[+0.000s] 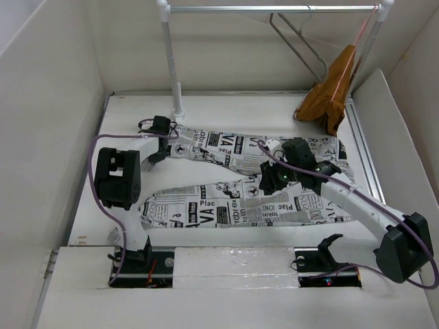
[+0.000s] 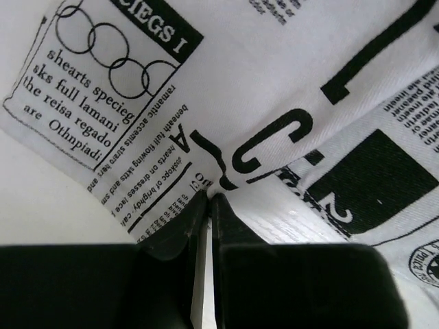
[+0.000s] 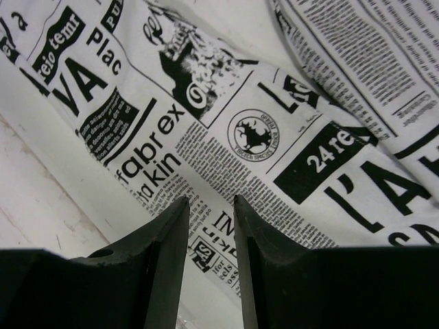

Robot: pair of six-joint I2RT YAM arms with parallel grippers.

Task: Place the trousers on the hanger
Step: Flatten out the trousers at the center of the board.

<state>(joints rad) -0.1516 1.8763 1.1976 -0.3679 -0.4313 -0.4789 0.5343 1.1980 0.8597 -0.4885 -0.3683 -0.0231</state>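
Left fingers (image 2: 208,200) are squeezed shut on a small fold of the trousers (image 1: 233,205), which lie flat on the bench (image 1: 123,113). Right fingers (image 3: 210,201) are a little open, holding nothing. That tiny pinch might slip before reaching the hanger (image 1: 302,40).

The left arm (image 1: 127,219) rose from its base at the near left, bent at a bulky black elbow, and reached forward and to the right, its wrist turned downward. The left gripper (image 2: 209,199) had its two black fingers pressed almost together, pinching a fold of the trousers (image 2: 274,75) at the tips. The right arm (image 1: 360,202) ran from a folded black joint at the near right diagonally forward and left, its white forearm sloping down to a black wrist. The right gripper (image 3: 209,201) pointed downward, fingers parted by a narrow gap, gripping nothing.
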